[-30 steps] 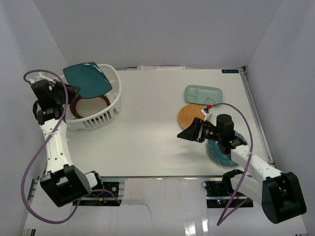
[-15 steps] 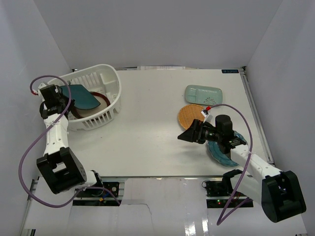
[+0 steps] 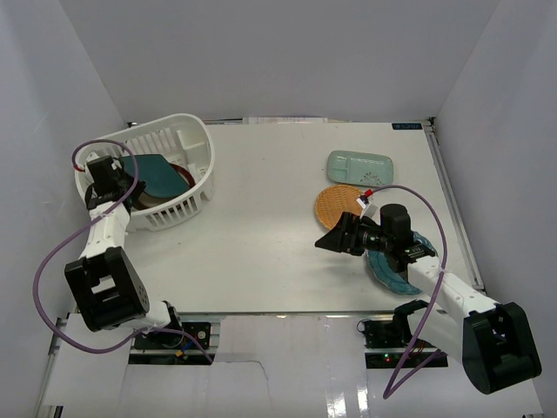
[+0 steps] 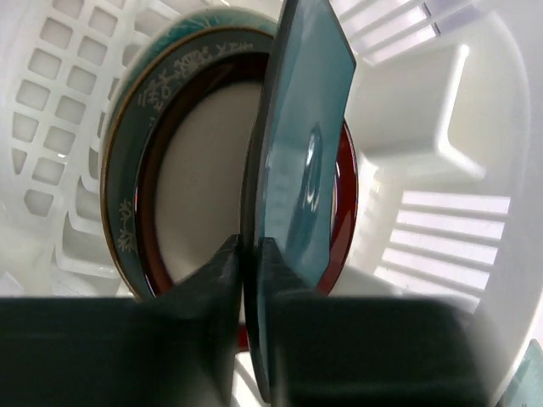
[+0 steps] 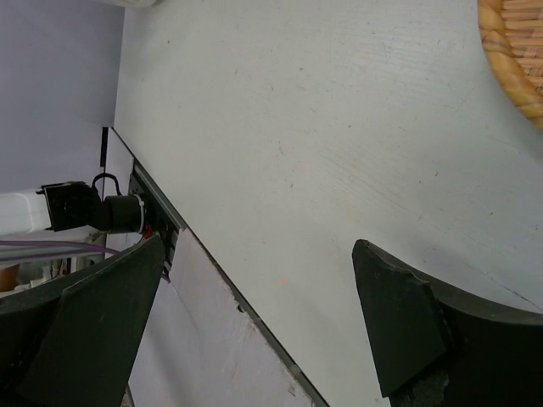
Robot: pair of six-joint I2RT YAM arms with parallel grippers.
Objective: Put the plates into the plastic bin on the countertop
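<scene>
Down from above the rim, the left claw (image 4: 248, 251) has carried the dark-teal square plate (image 4: 301, 161) into the plastic bin (image 3: 198, 144) at the table's (image 3: 261, 226) far-left corner. Its jaws are pinched nearly closed on the plate's edge. The plate stands on edge in the wrist view, in front of a maroon-rimmed round plate (image 4: 199, 191) that is already in the bin. The right claw (image 3: 333, 239) hovers over bare table with its jaws spread wide and nothing between them. Just beyond it lies the orange woven plate (image 3: 338, 203), with the pale-green tray (image 3: 359, 165) behind that. The teal scalloped plate (image 3: 390, 272) lies partly under the right arm.
</scene>
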